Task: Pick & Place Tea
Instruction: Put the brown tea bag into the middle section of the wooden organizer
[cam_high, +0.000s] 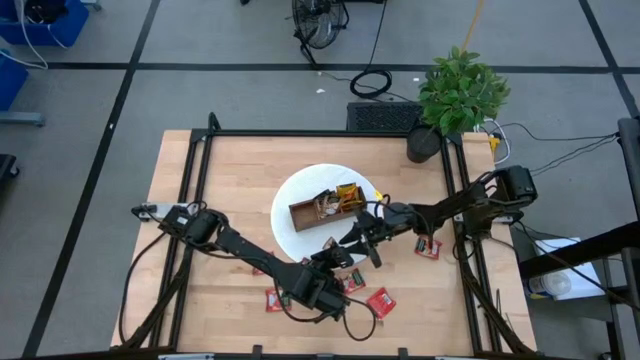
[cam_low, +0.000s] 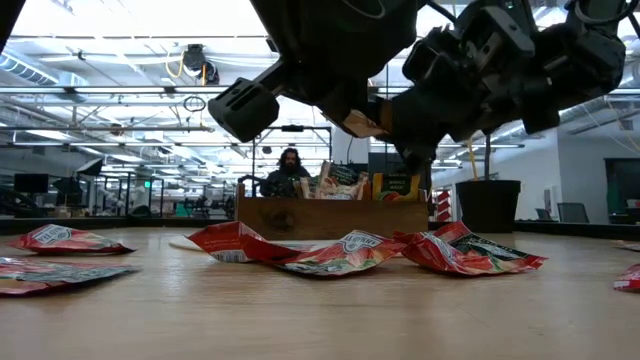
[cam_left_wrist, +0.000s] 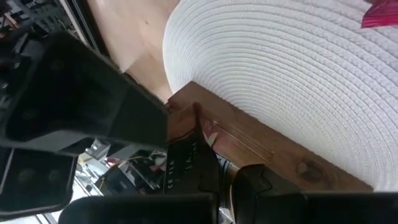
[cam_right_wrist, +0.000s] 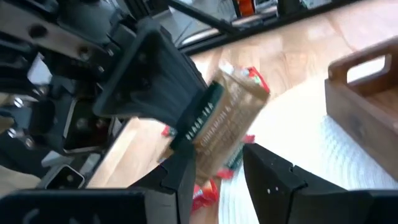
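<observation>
Handover of tan sachet (cam_right_wrist: 230, 121) above table (cam_high: 230, 170).
Left gripper (cam_right_wrist: 186, 127) clamped on sachet near tray (cam_high: 325, 208); right gripper (cam_right_wrist: 217, 171) half open beside it.

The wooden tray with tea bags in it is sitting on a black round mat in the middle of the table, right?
Not quite: the round mat is white, not black. The high view shows the wooden tray with tea bags sitting on it, mid-table.

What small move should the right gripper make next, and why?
Probably close the right gripper on the tan sachet. The left gripper is shut on the sachet's upper part, and its lower end seems to hang between the right gripper's two parted fingers, as if for a handover.
</observation>
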